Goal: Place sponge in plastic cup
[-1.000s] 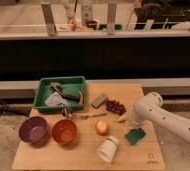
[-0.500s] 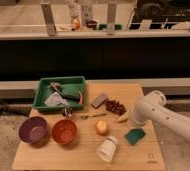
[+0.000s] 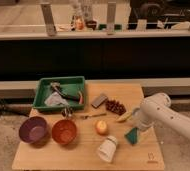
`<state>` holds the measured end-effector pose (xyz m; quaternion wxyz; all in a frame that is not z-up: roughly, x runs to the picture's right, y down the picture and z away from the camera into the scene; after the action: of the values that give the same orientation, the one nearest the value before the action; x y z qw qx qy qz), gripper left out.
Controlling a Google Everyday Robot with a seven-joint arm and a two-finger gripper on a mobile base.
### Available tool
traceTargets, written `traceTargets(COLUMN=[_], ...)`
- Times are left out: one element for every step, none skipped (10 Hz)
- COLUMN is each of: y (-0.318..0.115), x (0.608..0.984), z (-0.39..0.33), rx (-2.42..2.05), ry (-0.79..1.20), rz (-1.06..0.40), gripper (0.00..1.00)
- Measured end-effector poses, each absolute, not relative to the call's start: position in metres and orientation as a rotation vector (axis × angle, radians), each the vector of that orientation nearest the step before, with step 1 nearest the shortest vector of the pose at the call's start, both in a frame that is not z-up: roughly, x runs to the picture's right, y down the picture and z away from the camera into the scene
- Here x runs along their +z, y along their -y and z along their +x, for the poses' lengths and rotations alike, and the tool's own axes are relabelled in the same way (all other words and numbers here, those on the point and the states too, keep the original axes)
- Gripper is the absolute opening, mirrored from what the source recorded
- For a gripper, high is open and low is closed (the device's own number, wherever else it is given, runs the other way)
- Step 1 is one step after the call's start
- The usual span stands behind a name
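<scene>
The sponge [image 3: 132,135], a small dark green-teal wedge, sits on the wooden table [image 3: 78,157] at the right front. The white plastic cup [image 3: 107,149] lies tipped on its side just left of the sponge, a small gap between them. My gripper [image 3: 136,123] hangs at the end of the white arm [image 3: 170,115] that comes in from the right, directly over the sponge's upper right edge. The arm hides the fingers.
A green tray [image 3: 40,98] of utensils stands at the back left. A purple bowl [image 3: 34,129] and an orange bowl [image 3: 64,131] sit at the front left. An orange fruit [image 3: 101,127], a dark grey block [image 3: 99,100], dark red grapes [image 3: 116,106] and a banana-like piece [image 3: 123,116] lie mid-table.
The arm's end has moved slightly toward the sponge. The sponge and cup have not moved.
</scene>
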<state>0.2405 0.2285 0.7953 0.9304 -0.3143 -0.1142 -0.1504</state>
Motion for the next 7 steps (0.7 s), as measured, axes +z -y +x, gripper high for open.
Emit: traceTargets(y=[-0.231, -0.235, -0.238, -0.241, -0.242, -0.243, -0.243], x=[0.794, 0.793, 0.793, 0.795, 0.797, 0.8, 0.801], z=[0.246, 0.248, 0.249, 0.25, 0.25, 0.252, 0.255], rx=[-0.313, -0.324, -0.35, -0.378, -0.399, -0.407, -0.408], ry=[0.227, 0.224, 0.215, 0.201, 0.199, 0.205, 0.212], rz=[-0.642, -0.642, -0.641, -0.641, -0.643, -0.644, -0.644], gripper=[0.8, 0.8, 0.8, 0.8, 0.8, 0.8, 0.8])
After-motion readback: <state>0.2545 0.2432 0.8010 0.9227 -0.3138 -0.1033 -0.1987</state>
